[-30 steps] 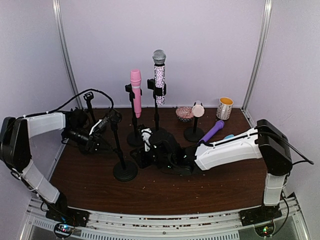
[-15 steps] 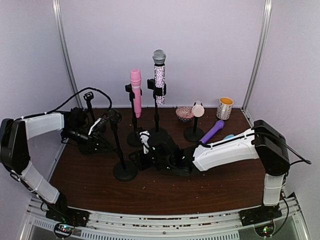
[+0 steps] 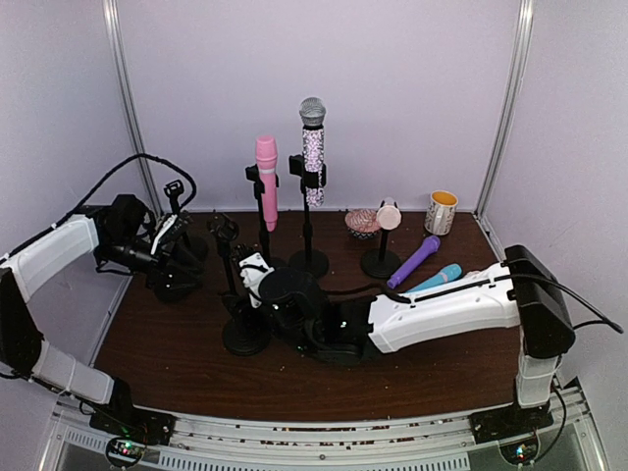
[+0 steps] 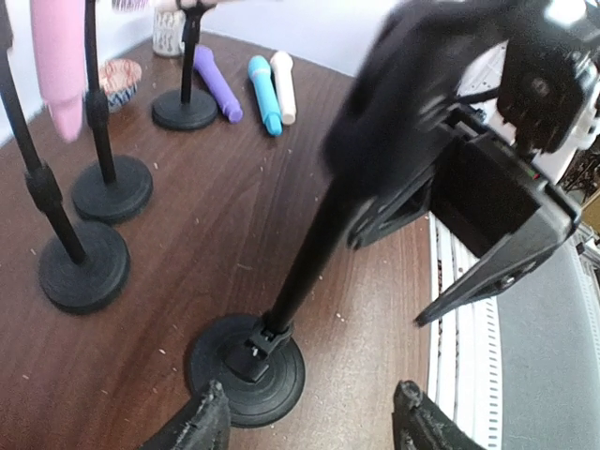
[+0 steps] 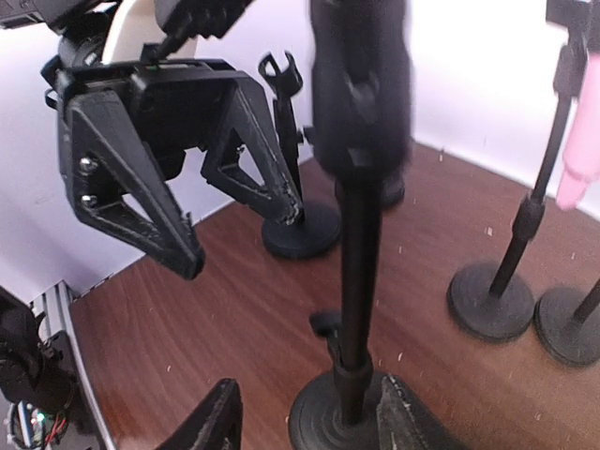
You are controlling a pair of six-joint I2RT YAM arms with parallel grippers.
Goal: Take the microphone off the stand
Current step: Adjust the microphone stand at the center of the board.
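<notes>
— What sits nearest the arms?
— A black stand [image 5: 359, 272] on the brown table [image 3: 442, 363], with a round base and a thin pole. The right gripper [image 5: 309, 412] is low beside it. Its jaws are spread, both fingers still short of the pole.
— Holding anything?
— No. Nothing is between the fingers.
— And the left gripper [image 5: 242, 240]?
— Off to that stand's left, apart from it, jaws spread wide around open air. Just behind it is a second stand [image 3: 175, 188] with a forked clip on top.
— Is a microphone on the near stand?
— I cannot tell. Its top is a dark blur in both wrist views, and from above it is only a small black lump.
— Where are the microphones, then?
— Three lie on the table to the right. A purple microphone [image 3: 416, 260] and a blue microphone [image 3: 438, 278] are just beside each other. A white microphone [image 4: 283, 84] lies next to the blue one, seen from the left wrist. Farther back, a pink microphone [image 3: 266, 182] is upright in its stand's clip. A glittery microphone [image 3: 313, 147] is upright in the clip of the stand beside it.
— And behind those?
— A short stand [image 3: 381, 261], a patterned bowl [image 3: 362, 222] and a mug [image 3: 441, 211] near the back wall.
</notes>
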